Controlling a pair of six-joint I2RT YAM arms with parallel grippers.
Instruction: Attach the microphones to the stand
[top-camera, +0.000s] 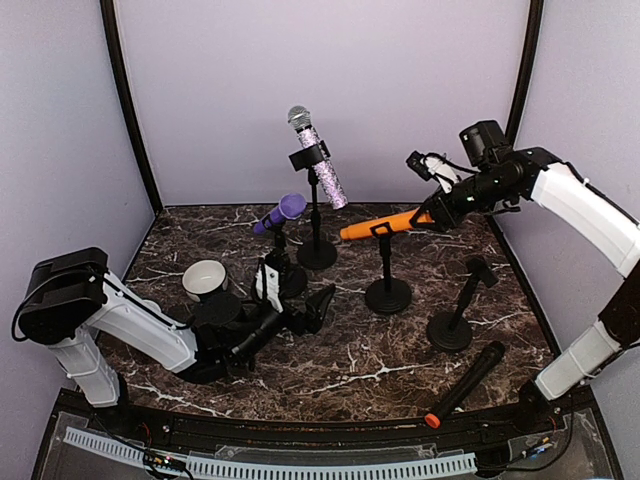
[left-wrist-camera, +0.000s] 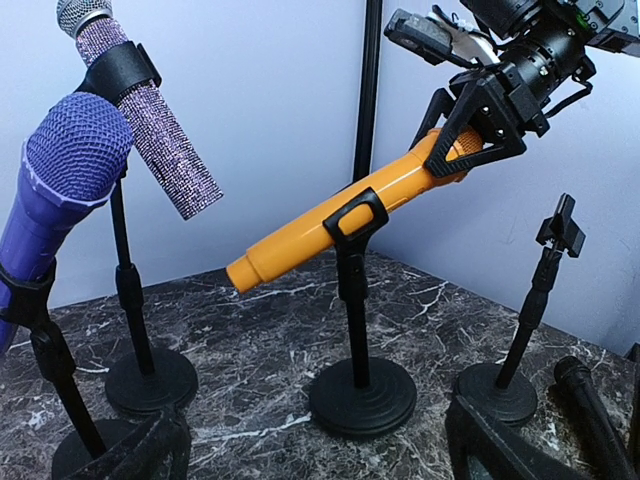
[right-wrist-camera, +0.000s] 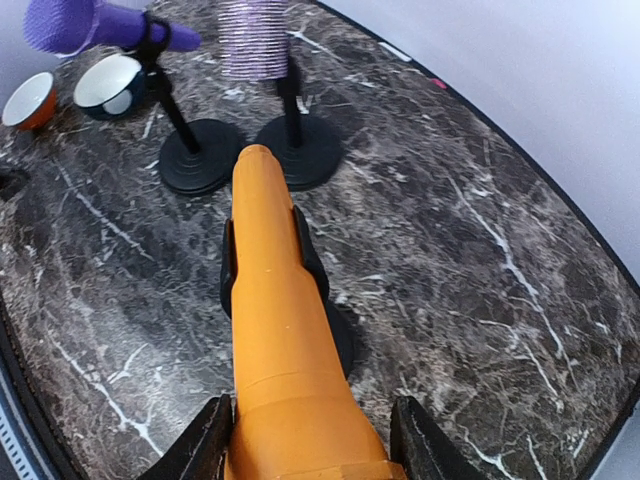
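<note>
The orange microphone (top-camera: 385, 224) lies slanted in the clip of the middle stand (top-camera: 388, 292). My right gripper (top-camera: 437, 203) is shut on its raised head end, and the wrist view shows a finger on each side of the orange body (right-wrist-camera: 275, 320). The glittery lilac microphone (top-camera: 320, 160) and the purple microphone (top-camera: 280, 212) each sit in their own stand. The black microphone with an orange end (top-camera: 465, 383) lies on the table at the front right. My left gripper (top-camera: 297, 300) is open and empty, well above the table by the purple microphone's stand.
An empty stand (top-camera: 455, 320) is at the right, also seen in the left wrist view (left-wrist-camera: 540, 290). A white bowl (top-camera: 204, 280) sits at the left; the right wrist view shows two bowls (right-wrist-camera: 110, 85) there. Grey walls enclose the marble table (top-camera: 340, 365).
</note>
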